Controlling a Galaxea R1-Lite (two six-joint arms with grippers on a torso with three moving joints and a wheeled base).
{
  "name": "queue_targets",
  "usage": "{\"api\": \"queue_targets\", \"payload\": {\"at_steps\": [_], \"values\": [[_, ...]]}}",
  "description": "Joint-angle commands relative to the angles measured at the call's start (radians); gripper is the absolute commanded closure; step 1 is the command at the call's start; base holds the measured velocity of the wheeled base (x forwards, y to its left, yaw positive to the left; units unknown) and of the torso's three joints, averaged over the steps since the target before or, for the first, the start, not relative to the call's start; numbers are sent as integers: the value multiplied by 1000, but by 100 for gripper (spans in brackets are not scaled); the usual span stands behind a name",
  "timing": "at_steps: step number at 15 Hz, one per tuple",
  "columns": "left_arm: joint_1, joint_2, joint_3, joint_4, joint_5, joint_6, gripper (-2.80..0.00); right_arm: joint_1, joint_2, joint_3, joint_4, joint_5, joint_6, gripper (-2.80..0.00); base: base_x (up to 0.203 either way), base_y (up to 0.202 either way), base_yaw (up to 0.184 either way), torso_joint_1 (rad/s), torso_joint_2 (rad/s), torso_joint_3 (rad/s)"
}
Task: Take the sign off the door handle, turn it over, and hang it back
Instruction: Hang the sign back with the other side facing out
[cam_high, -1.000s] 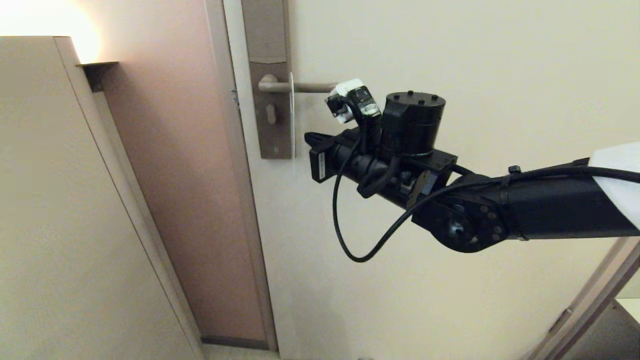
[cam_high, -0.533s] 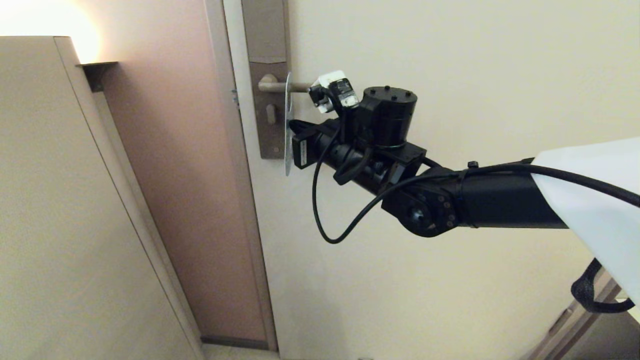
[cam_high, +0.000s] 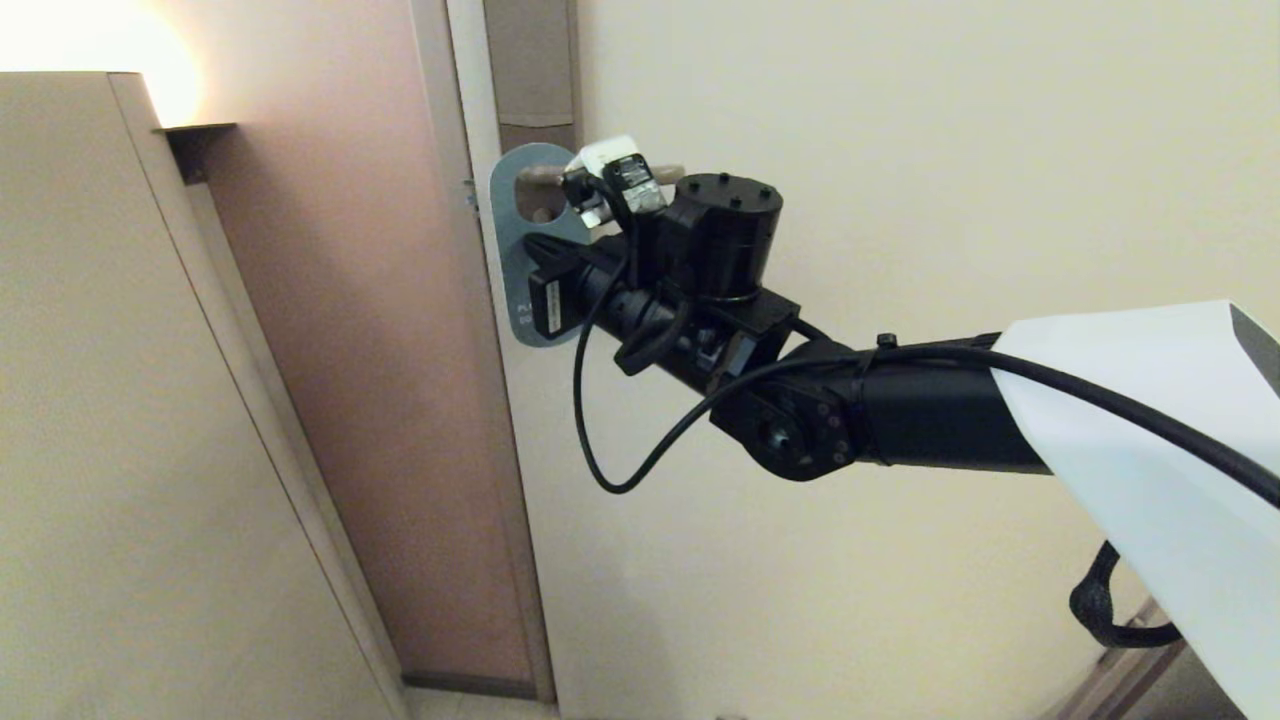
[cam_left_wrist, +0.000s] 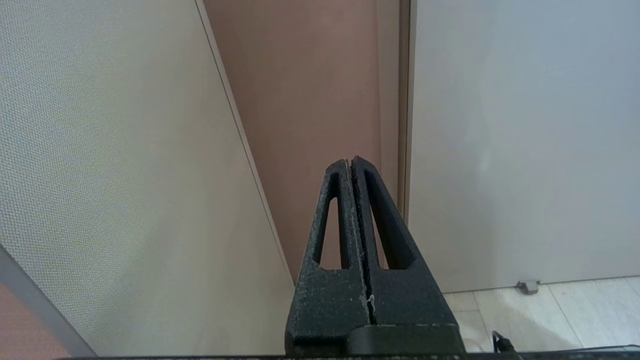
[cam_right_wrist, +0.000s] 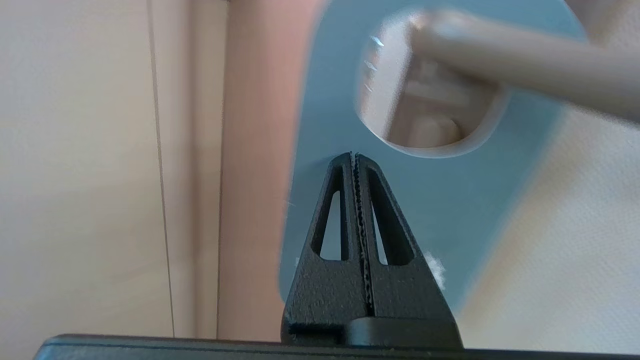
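Observation:
The sign (cam_high: 512, 262) hangs on the door handle (cam_high: 536, 178), which passes through its round hole. Its blue face with white text is turned toward me. My right gripper (cam_high: 532, 243) reaches in from the right at handle height. The right wrist view shows this gripper (cam_right_wrist: 354, 156) shut, nothing between its fingers, with its tips at the sign's blue face (cam_right_wrist: 450, 210) just under the hole. I cannot tell if they touch. The handle lever (cam_right_wrist: 530, 65) crosses above the tips. My left gripper (cam_left_wrist: 351, 161) is shut and empty, parked low and facing the door's foot.
The tall handle plate (cam_high: 530, 60) runs up the cream door (cam_high: 900, 150). Left of it are the door frame (cam_high: 480, 420), a brown wall (cam_high: 330, 300) and a beige cabinet panel (cam_high: 120, 420). A black cable (cam_high: 585, 440) loops under my right wrist.
My right arm has pushed left along the handle toward the plate. The sign has swung from edge-on to showing its blue face. The left arm has not moved.

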Motion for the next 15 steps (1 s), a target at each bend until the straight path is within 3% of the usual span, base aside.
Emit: {"api": "queue_targets", "payload": {"at_steps": [1, 15], "values": [[0, 1, 0, 1, 0, 0, 0, 10, 28, -30, -5, -1, -5, 0, 0, 0, 0, 0, 0, 0], [0, 1, 0, 1, 0, 0, 0, 21, 128, -175, -11, -24, -6, 0, 0, 0, 0, 0, 0, 0]]}}
